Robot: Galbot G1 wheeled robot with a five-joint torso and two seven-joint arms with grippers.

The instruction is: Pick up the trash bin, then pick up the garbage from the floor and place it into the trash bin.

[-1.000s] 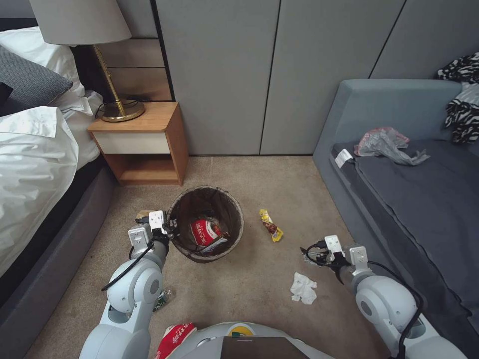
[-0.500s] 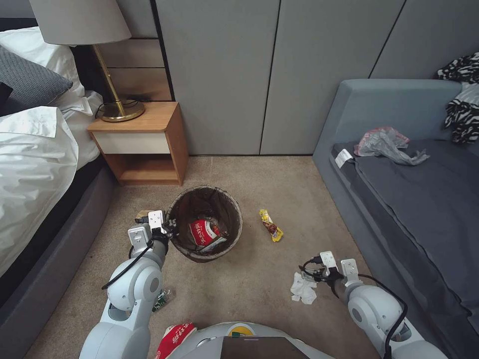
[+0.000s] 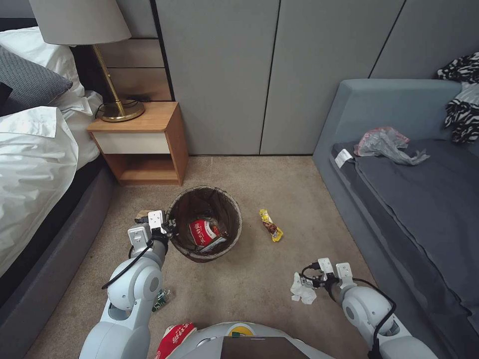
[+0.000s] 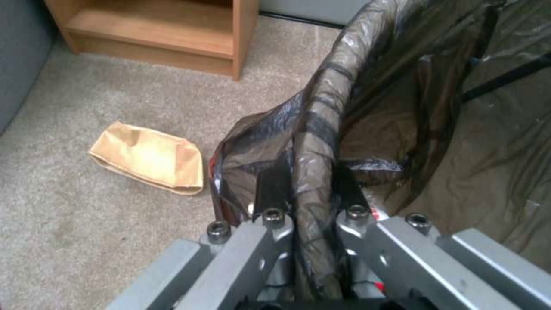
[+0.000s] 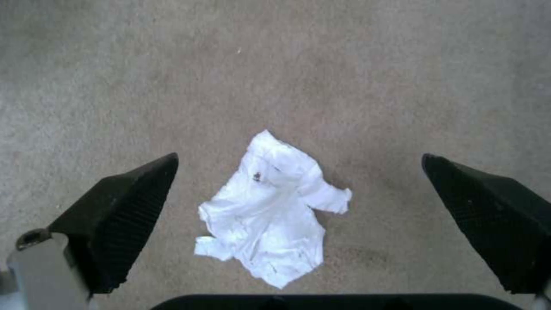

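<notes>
Above the carpet, the right gripper (image 5: pixel 298 224) hung, fingers apart, over a tissue (image 5: pixel 273 213); flimsy paper might slip; left gripper (image 4: pixel 310 202) clamped the trash bin (image 3: pixel 204 223) rim

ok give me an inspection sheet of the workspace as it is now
surface: beige carpet, dry.
job's things: round dark brown bin with brown bag liner holds a red-and-white cup; crumpled white tissue, yellow snack wrapper and brown paper lie on the carpet.
clutter: grey plastic bag on the sofa.
grippers: left gripper clamps the bin's rim; right gripper open, straddling the tissue.
cables: black leads on both wrists; lamp cord on the wooden nightstand.
surroundings: bed at left, grey sofa at right.
</notes>
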